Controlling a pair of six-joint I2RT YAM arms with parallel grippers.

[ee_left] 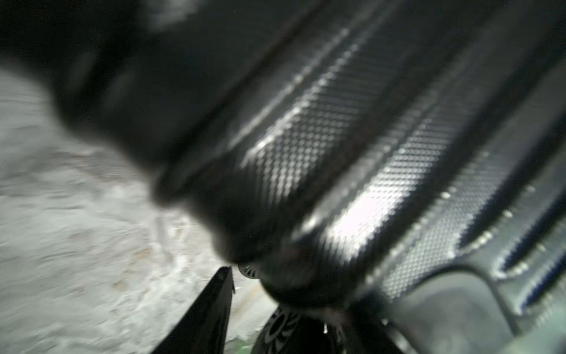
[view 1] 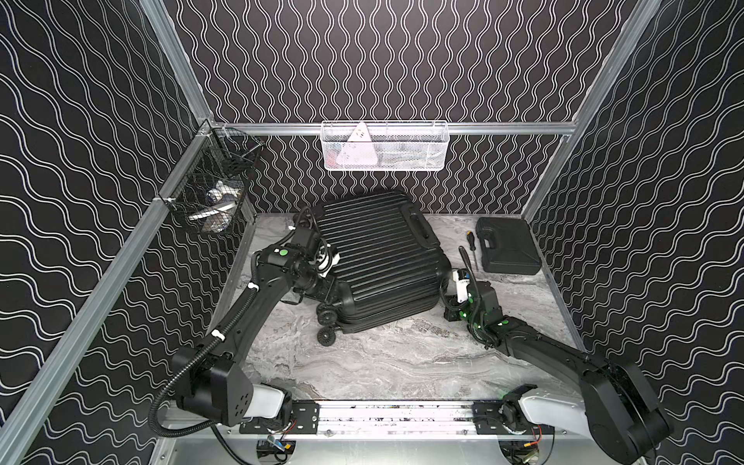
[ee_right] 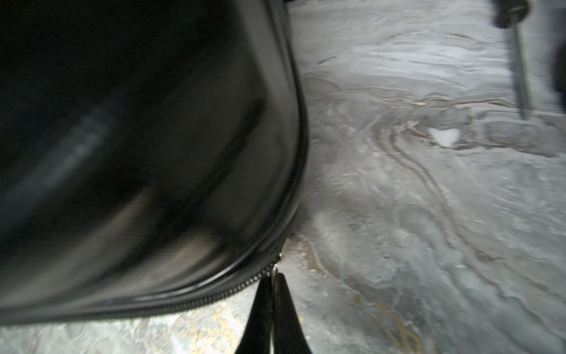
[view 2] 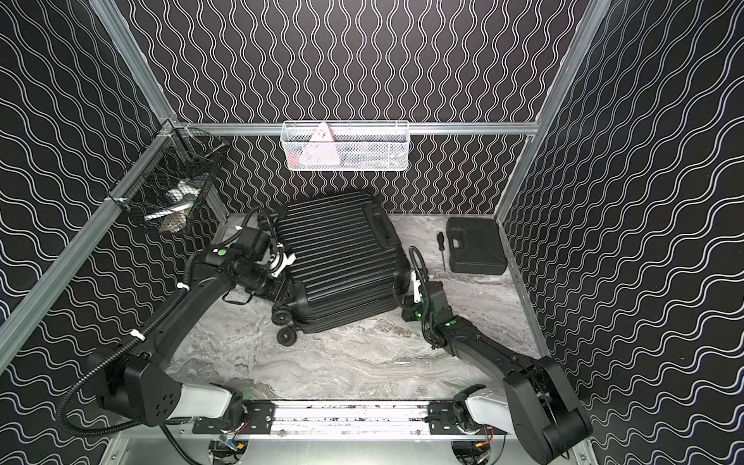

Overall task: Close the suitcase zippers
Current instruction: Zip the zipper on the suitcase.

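Right wrist view: right gripper [ee_right: 273, 277] clenches the metal zipper pull [ee_right: 276, 268] of the large black ribbed suitcase [ee_right: 153, 147]; drag steadily along the thin black zipper track [ee_right: 211, 295]. I cannot tell the left gripper [view 1: 328, 290] state.

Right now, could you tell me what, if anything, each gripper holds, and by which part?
The right gripper pinches the metal zipper pull on the black ribbed suitcase; the left gripper's hold cannot be told.
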